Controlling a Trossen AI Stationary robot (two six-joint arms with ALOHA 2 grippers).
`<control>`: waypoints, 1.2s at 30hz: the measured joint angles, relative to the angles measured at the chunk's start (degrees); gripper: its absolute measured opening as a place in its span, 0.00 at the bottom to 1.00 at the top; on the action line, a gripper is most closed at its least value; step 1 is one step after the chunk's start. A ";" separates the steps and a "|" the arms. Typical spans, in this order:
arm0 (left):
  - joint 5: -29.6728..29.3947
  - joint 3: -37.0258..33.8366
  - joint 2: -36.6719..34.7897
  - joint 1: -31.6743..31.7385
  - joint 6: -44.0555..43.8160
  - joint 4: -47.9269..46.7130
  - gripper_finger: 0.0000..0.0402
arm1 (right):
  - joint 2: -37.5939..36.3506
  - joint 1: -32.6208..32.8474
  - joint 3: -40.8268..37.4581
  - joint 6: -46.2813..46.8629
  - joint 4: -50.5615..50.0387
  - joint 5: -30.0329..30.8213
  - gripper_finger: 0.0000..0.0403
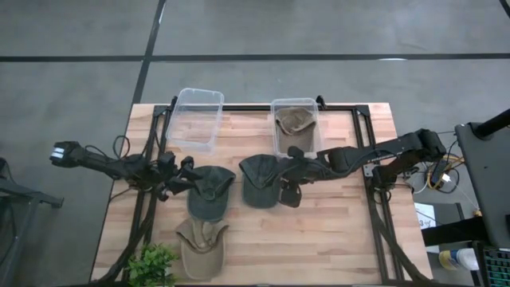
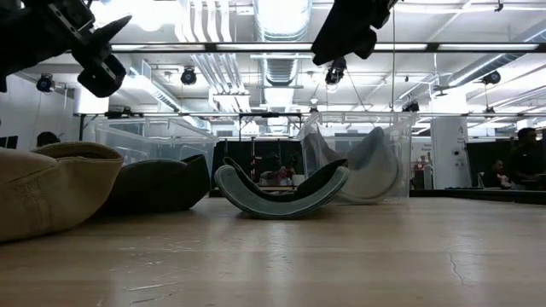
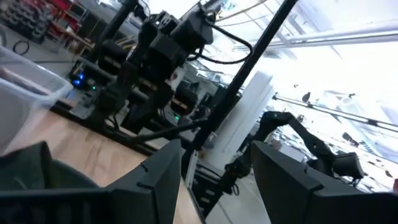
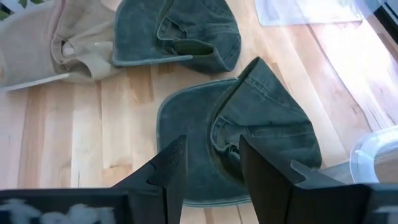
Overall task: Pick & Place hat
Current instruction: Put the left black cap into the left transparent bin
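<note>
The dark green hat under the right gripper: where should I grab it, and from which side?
Probably take the dark green hat by the raised fold of its crown, coming straight down from above. It lies upside down, so that ridge stands up between the right gripper and its open fingers, while the brim lies flat on the table.

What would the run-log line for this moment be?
right gripper: open, above green hat | left gripper: open, by second green hat | tan hat: on table | right bin: one hat inside | left bin

- Two caps lie side by side mid-table.
- A third cap lies nearer the front edge, beside a plant.
- Two bins stand behind; the right one holds a hat.
</note>
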 joint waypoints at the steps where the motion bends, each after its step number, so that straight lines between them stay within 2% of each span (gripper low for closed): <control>1: 0.07 -0.12 0.11 0.00 -0.18 -0.45 0.47 | -0.02 0.00 -0.14 -0.31 0.18 0.02 0.34; 7: -0.17 -0.45 1.35 -0.02 -5.63 -2.69 0.47 | -0.02 0.00 -1.89 -2.11 5.61 -0.01 0.31; 11: -3.40 -0.01 2.48 -0.09 -12.51 -4.27 0.47 | -0.02 0.01 -3.11 -3.19 8.30 -0.04 0.29; 15: -6.65 3.68 3.05 -0.09 -16.46 -9.75 0.47 | -0.04 0.02 -4.46 -3.47 9.96 -0.08 0.28; 19: -7.81 11.31 4.02 -0.09 -17.31 -22.62 0.47 | -0.04 0.02 -6.01 -5.29 12.98 -0.12 0.27; 25: -9.92 27.02 8.20 -0.20 -20.26 -53.15 0.47 | -0.04 0.00 -7.71 -5.85 14.98 -0.16 0.25; 31: -10.43 40.59 13.89 -0.24 -28.59 -76.19 0.47 | -0.04 0.02 -7.85 -5.92 15.41 -0.16 0.24; 34: -9.59 44.99 16.76 -0.39 -35.25 -88.20 0.47 | -0.04 0.02 -8.06 -6.18 16.13 -0.15 0.22; 36: -8.83 46.89 18.58 -0.82 -38.65 -92.93 0.47 | -0.04 0.02 -8.06 -6.64 16.22 -0.15 0.22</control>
